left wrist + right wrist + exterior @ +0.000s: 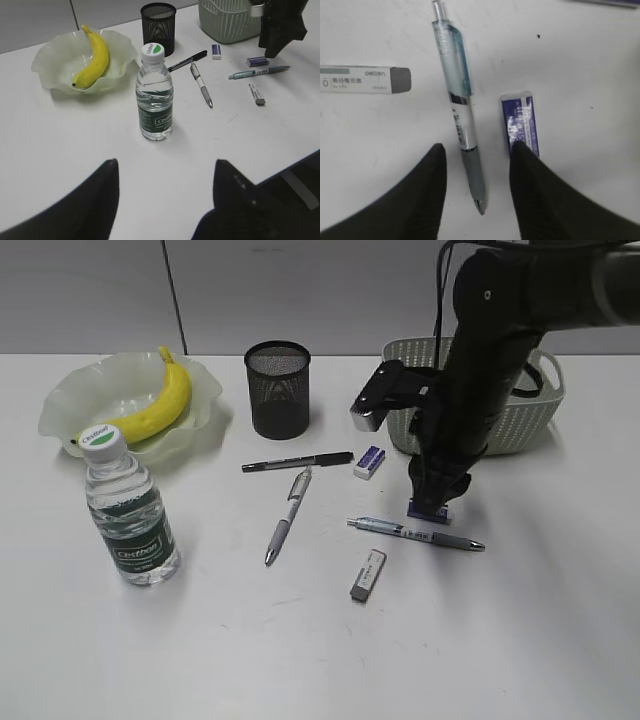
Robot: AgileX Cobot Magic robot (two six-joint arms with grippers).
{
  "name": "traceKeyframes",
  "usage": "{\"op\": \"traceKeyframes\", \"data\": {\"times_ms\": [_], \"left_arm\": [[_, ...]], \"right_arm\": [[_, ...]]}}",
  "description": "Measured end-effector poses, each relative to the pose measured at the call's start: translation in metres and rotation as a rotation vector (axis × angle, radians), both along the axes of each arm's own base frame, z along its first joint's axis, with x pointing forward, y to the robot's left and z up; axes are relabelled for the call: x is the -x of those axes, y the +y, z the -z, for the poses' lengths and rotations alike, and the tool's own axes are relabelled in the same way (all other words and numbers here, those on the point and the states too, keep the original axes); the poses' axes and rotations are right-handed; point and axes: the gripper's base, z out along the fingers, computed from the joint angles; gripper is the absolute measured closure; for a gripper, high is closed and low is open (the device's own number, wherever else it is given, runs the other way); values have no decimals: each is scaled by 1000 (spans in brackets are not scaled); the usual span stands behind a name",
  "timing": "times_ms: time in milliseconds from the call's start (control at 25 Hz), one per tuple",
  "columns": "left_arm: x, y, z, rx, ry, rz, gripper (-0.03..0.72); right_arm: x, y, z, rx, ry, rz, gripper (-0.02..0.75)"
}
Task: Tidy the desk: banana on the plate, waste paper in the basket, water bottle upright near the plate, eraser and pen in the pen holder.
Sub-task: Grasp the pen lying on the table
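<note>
Your right claw [476, 165] straddles the blue-barrelled pen [457, 107] half-open, gripping nothing yet; one finger overlaps the purple eraser [520, 122]. Left claw [165, 192] hovers open, empty.

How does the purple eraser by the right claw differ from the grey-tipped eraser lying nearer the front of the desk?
The purple eraser has a dark purple sleeve; the grey-tipped eraser has a white sleeve with a grey end showing. The purple one looks shorter and stubbier, the grey-tipped one longer and slimmer. The purple one lies right at the right claw, one finger over its end; the other lies clear. Both lie flat on the desk.
</note>
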Motion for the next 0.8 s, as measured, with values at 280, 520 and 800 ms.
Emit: {"op": "traceKeyframes", "data": {"times_ms": [280, 520, 800], "left_arm": [[0, 0, 0, 0, 0, 0, 244], [0, 0, 0, 0, 0, 0, 244], [0, 0, 0, 0, 0, 0, 244]], "right_arm": [[0, 5, 12, -28, 45, -26, 416], [5, 13, 25, -17, 83, -50, 417], [2, 18, 41, 19, 43, -78, 417]]}}
